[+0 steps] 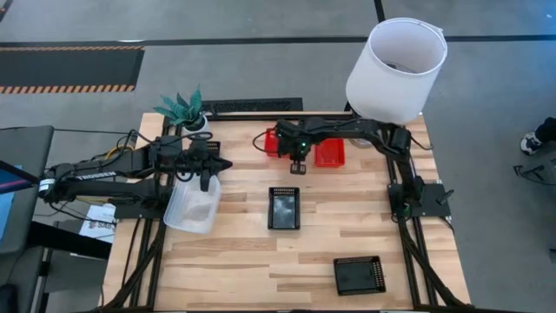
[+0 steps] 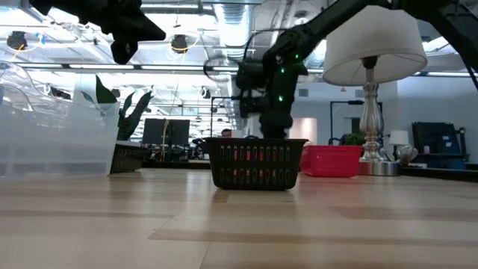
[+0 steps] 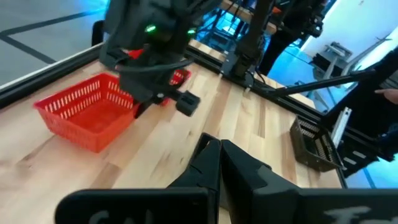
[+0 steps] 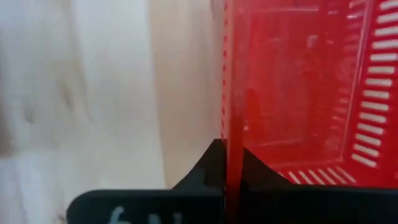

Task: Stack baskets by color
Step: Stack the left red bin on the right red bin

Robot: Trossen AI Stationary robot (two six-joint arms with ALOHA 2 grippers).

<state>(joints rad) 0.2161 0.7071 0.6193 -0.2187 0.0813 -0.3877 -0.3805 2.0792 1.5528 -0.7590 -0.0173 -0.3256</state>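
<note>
Two red baskets stand at the table's far side. One (image 1: pixel 270 141) lies mostly under my right arm, the other (image 1: pixel 329 154) just to its right. My right gripper (image 4: pixel 231 163) points steeply down and is shut on the wall of the left red basket (image 3: pixel 87 115). A clear basket (image 1: pixel 193 207) rests on the table at the left. My left gripper (image 1: pixel 221 163) hangs shut above that basket's far edge and touches nothing. Three black baskets sit on the wood, one in the middle (image 1: pixel 284 207), one near the front right (image 1: pixel 359 275) and one at the far left by the plant. My right gripper pinches a side wall (image 4: pixel 234 121) of the red basket at its rim, one finger inside and one outside. The fingers come from above, slanting down, and the wall runs straight away between them. The basket's floor (image 4: pixel 298 93) appears to rest on the table.
A lamp with a white shade (image 1: pixel 395 69) stands at the far right corner, close to my right arm. A small green plant (image 1: pixel 187 109) is at the far left. Bare wood lies between the baskets and along the near edge.
</note>
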